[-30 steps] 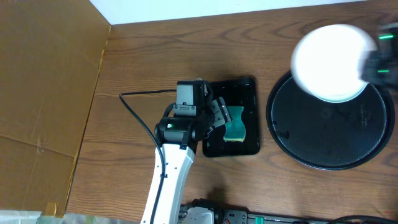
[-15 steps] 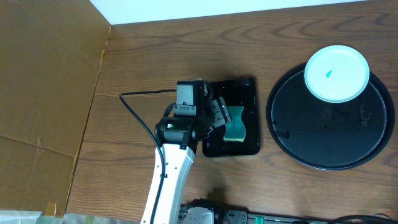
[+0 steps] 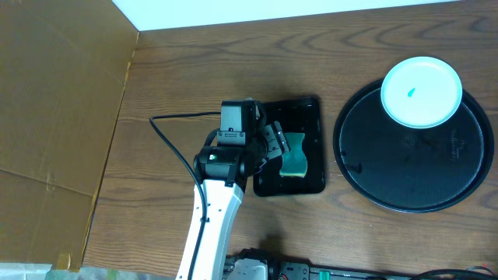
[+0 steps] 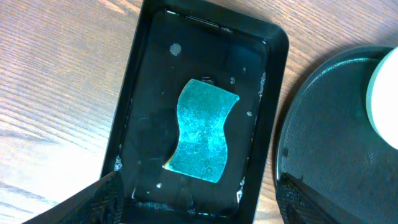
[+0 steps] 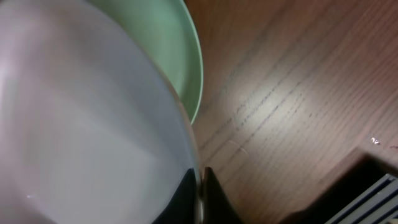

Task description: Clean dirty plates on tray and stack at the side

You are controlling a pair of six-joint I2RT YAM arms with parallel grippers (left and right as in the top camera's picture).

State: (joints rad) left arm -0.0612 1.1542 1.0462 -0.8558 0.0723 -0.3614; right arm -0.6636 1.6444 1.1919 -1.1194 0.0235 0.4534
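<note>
One pale mint plate [image 3: 421, 92] with a teal smear lies on the far part of the round black tray [image 3: 412, 179]. Its edge [image 4: 387, 93] and the tray [image 4: 329, 130] show in the left wrist view. My right gripper [image 5: 200, 186] is outside the overhead view. It is shut on the rim of the white plate [image 5: 81, 124], held over the wooden table. A second mint plate [image 5: 177, 50] lies behind it. My left gripper [image 4: 199, 208] is open and empty above the small rectangular tray; it also shows in the overhead view [image 3: 272, 144].
A small black rectangular tray [image 3: 311, 109] with a green sponge [image 3: 295, 155] lies left of the round tray; the sponge [image 4: 202, 130] sits wet in its middle. A brown cardboard sheet [image 3: 54, 117] covers the left of the table. A black cable [image 3: 167, 136] runs by the left arm.
The white plate and my right gripper, blurred over the tray's far edge a second ago, have left the overhead view to the right. The mint plate beneath now shows. The left arm has not moved.
</note>
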